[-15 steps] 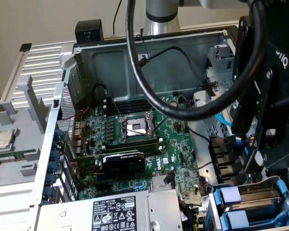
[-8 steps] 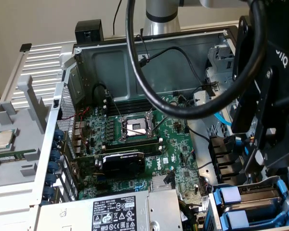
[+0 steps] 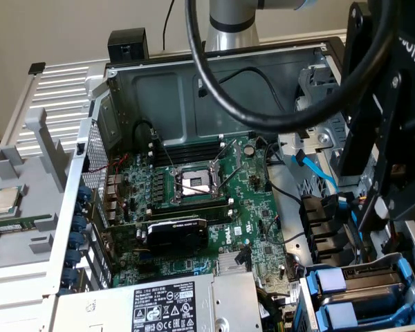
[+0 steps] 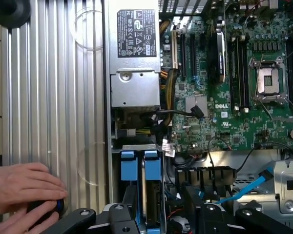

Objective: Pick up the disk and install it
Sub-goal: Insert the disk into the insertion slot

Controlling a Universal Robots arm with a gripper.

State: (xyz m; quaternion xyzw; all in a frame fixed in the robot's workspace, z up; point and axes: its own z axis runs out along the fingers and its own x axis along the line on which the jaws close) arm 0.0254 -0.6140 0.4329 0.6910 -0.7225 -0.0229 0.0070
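gripper [image 4: 163, 220] jaws spread, empty, over disk [image 3: 373, 277] in bay [image 3: 306, 304], exterior view's near right | disk likely dense, rigid, shock-sensitive | take blue carrier [image 3: 332, 283] by its sides

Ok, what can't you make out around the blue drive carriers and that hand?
Wrist view: the blue plastic drive carriers sit edge-on in their bay, so any label is hidden.
Wrist view: a small dark object under the person's hand, mostly covered.
Exterior view: the picture's edge cuts the carriers off.

One motherboard [image 3: 259, 207], one power supply [image 3: 173, 304], one graphics card [image 3: 176, 235], one loose processor chip [image 3: 5, 200], two blue drive carriers [image 4: 128, 183] and two hands [image 4: 22, 187] are counted.
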